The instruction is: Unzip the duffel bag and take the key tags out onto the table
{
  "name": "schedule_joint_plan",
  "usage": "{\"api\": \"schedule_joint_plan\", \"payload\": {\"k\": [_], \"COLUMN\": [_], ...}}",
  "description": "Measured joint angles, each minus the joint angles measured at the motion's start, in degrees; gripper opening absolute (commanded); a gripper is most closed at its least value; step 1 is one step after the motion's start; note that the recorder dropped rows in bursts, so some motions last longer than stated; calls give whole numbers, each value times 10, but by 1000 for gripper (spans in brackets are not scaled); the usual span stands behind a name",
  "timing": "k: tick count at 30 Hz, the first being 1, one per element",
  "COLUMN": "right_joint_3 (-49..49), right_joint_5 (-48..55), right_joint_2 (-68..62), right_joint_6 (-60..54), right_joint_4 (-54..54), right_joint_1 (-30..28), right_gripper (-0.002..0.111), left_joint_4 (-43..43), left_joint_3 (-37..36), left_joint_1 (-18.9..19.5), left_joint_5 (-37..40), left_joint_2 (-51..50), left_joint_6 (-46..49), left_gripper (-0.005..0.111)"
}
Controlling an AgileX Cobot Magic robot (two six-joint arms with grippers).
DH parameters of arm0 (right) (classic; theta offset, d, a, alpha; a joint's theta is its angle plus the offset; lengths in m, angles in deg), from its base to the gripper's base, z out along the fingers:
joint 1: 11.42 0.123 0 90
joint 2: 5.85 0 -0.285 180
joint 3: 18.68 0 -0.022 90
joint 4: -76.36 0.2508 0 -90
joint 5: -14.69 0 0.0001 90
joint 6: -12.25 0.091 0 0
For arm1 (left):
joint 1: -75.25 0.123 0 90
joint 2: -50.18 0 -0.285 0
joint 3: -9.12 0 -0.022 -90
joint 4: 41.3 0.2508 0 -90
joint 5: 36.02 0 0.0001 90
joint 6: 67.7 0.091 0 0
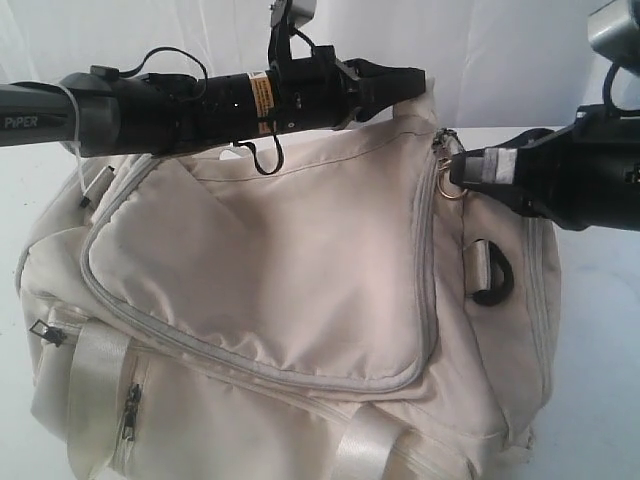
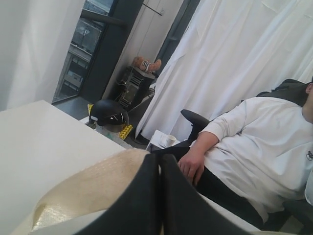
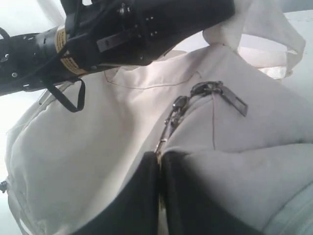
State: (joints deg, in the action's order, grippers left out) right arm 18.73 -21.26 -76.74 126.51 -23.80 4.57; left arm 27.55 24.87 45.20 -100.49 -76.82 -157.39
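Observation:
The cream duffel bag (image 1: 270, 260) fills the exterior view, and its grey curved zipper (image 1: 250, 365) looks closed. My left gripper (image 1: 415, 78) reaches across the bag's far top edge. It is shut on a cream webbing strap (image 2: 83, 191), with the black fingers (image 2: 146, 196) pressed together. My right gripper (image 1: 458, 172) sits at the bag's upper right corner, shut on the metal zipper pull (image 3: 171, 122), which runs from the slider (image 3: 205, 89) down between the fingers (image 3: 139, 196). The key tags are hidden.
White table (image 1: 600, 330) shows to the right of the bag. A black buckle loop (image 1: 492, 280) and small zip pockets (image 1: 130, 410) sit on the bag's sides. Beyond the table a seated person (image 2: 254, 142) and a black helmet (image 2: 110, 115) show in the left wrist view.

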Motion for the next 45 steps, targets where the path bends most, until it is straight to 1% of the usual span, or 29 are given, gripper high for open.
{"api": "schedule_joint_plan", "payload": {"k": [4, 12, 16, 18, 23, 29, 34, 42, 45], "right_joint_3": [0, 0, 0, 0, 0, 0, 11, 63, 78], "right_joint_5": [11, 126, 150, 136, 41, -33, -48, -54, -72], "right_joint_2": [9, 29, 30, 30, 30, 30, 30, 24, 24], "right_joint_6": [-1, -8, -9, -9, -9, -9, -9, -9, -9], "right_joint_4": [0, -2, -1, -1, 2, 2, 2, 3, 3], "right_joint_1": [-1, 0, 0, 0, 0, 0, 0, 0, 0], "right_gripper": [1, 1, 0, 0, 0, 0, 0, 0, 0], "left_joint_4": [7, 7, 7, 7, 7, 7, 2, -71, -88], "left_joint_3": [0, 0, 0, 0, 0, 0, 0, 0, 0], "left_joint_1": [-1, -1, -1, -1, -1, 0, 19, 62, 71], "left_joint_5": [14, 41, 45, 46, 47, 49, 33, 46, 47], "left_joint_2": [6, 7, 7, 7, 7, 7, 7, 0, -10], "left_joint_6": [0, 2, 2, 2, 2, 2, 2, 2, 2], "left_gripper": [0, 0, 0, 0, 0, 0, 0, 0, 0]}}
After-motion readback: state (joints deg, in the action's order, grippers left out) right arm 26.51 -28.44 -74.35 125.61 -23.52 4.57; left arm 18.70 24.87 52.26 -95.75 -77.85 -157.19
